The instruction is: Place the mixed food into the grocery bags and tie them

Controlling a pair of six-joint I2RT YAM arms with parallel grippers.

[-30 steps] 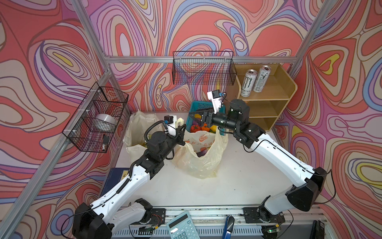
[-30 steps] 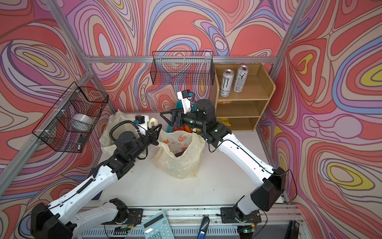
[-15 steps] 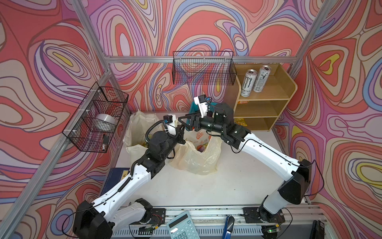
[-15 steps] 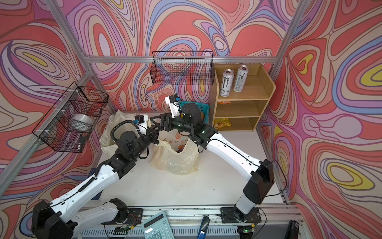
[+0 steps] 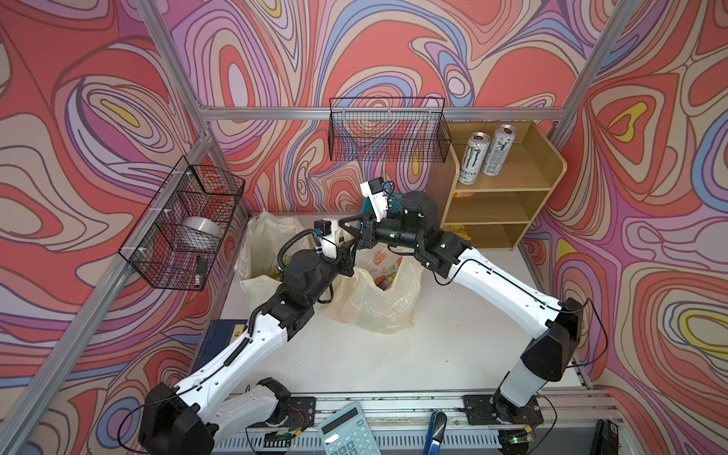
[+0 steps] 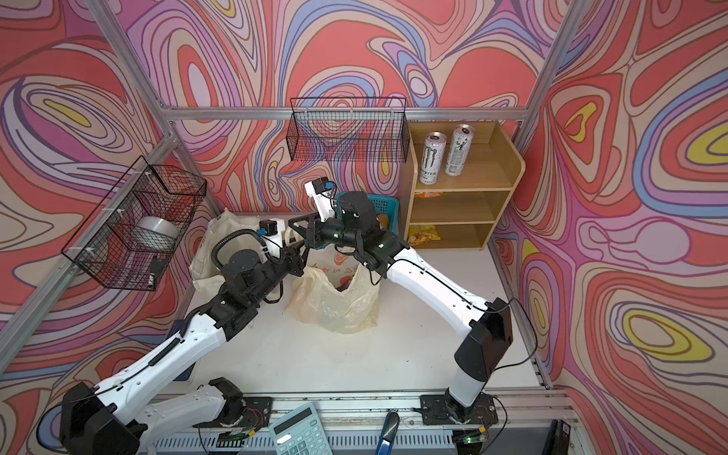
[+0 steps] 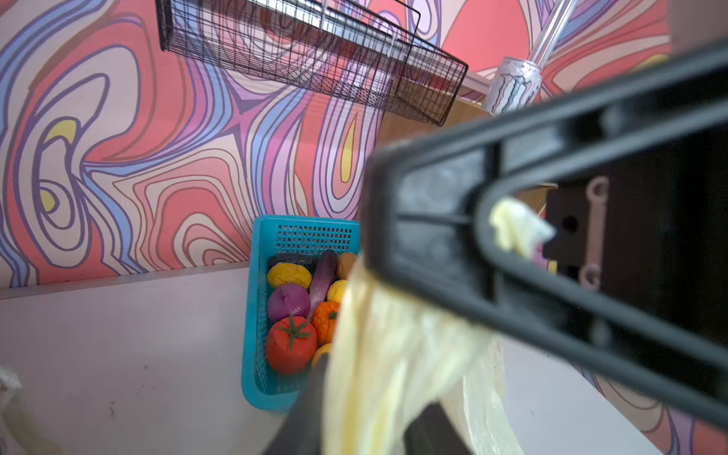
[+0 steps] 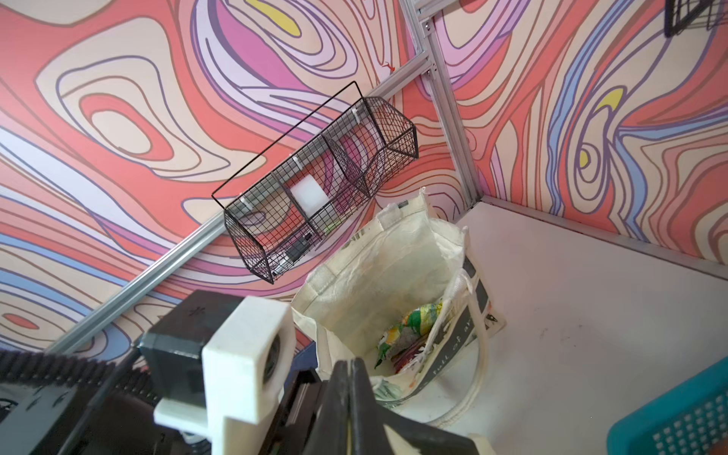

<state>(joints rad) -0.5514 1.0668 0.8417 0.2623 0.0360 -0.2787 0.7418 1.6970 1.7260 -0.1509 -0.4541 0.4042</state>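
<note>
Below the closed right claw (image 8: 349, 376) sags the plastic bag (image 5: 378, 305), handle pinched.

plastic bag (image 5: 374, 307) on table (image 5: 453, 346) centre; tote (image 5: 262, 248) left of it; basket (image 6: 384, 204) behind; 2 cans (image 5: 474, 157) on shelf (image 5: 504, 205) at right.

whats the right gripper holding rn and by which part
The right gripper is shut on the pale-yellow plastic bag, pinching the top of one loop handle.
</note>
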